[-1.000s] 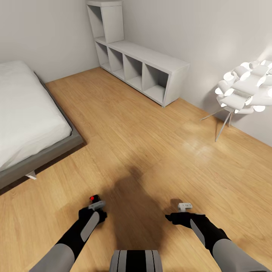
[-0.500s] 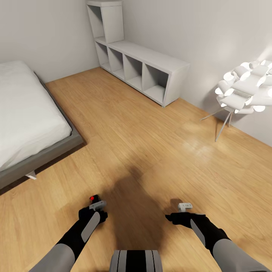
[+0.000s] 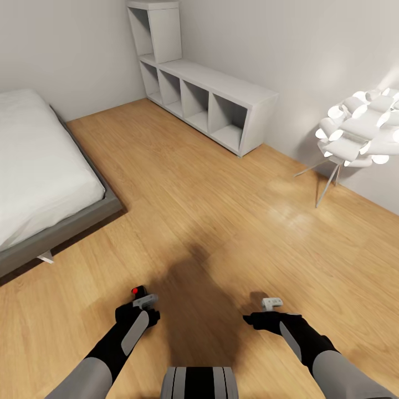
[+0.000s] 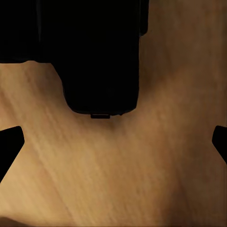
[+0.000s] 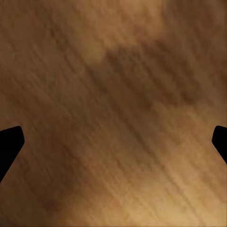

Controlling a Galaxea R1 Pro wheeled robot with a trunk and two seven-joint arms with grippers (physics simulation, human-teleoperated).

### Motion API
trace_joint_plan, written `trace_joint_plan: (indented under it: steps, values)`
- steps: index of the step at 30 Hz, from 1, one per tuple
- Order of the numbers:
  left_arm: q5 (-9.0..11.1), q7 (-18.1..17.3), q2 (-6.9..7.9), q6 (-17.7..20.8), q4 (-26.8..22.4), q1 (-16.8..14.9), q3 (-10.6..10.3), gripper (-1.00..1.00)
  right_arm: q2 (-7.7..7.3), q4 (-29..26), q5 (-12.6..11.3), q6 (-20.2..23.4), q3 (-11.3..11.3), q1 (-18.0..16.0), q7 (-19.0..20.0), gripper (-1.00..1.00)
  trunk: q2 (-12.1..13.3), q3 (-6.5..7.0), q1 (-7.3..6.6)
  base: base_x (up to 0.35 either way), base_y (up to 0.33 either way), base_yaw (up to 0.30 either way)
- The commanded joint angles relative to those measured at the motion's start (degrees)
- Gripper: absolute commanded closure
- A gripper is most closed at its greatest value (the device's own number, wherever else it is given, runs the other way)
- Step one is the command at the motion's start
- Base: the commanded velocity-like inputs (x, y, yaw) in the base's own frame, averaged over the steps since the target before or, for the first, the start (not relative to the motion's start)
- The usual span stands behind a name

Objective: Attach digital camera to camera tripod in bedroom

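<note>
The digital camera (image 3: 137,291), small and black with a red mark on top, stands on the wooden floor by my left gripper (image 3: 142,300). In the left wrist view its dark body (image 4: 94,52) looms close beyond the left gripper (image 4: 113,146), whose fingertips (image 4: 9,144) show at the picture's edges. My right gripper (image 3: 271,302) hangs open over bare floor, with nothing between its fingers (image 5: 9,144). The camera tripod is out of view.
A grey-framed bed (image 3: 44,166) with a white mattress fills the left side. A white open shelf unit (image 3: 221,94) runs along the far wall. A white-globed floor lamp (image 3: 360,133) on thin legs stands at the right. Wooden plank floor (image 3: 210,199) lies between them.
My left gripper has crept very slightly to the right. The right arm and the room have not moved.
</note>
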Motion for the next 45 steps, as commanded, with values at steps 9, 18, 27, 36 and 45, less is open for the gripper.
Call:
trace_joint_plan:
  steps: [9, 18, 27, 36, 45]
  values:
    - [0.7, 0.6, -0.04, -0.4, 0.0, 0.0, -0.2, -1.0, -0.19, -0.1, -0.6, 0.5, 0.4, 0.0, -0.1, -1.0, 0.0, -0.04, -0.01, 0.0, 0.0, 0.0]
    - [0.7, 0.7, -0.07, -0.4, -0.1, 0.0, -0.2, -1.0, -0.21, -0.1, -0.6, 0.5, 0.4, 0.0, 0.0, -1.0, 0.0, -0.04, -0.01, 0.0, 0.0, 0.0]
    - [0.7, 0.6, -0.07, -0.4, -0.1, 0.0, -0.2, -1.0, -0.27, -0.2, -0.6, 0.4, 0.4, 0.0, 0.2, -1.0, -0.1, -2.03, 0.22, 0.0, 0.0, 0.0]
    - [0.7, 0.8, -0.05, -0.5, -0.4, 0.0, -0.2, -1.0, -0.39, -15.2, -3.7, 4.1, -1.0, 0.0, 0.3, -1.0, -0.2, -2.7, 0.3, 0.0, 0.0, 0.0]
    - [0.7, 0.8, -0.01, -0.5, -0.6, 0.0, -0.2, -1.0, -3.67, -28.1, -8.9, 17.0, -7.7, 0.3, 1.9, -1.0, -0.2, -2.7, 0.3, 0.0, 0.0, 0.0]
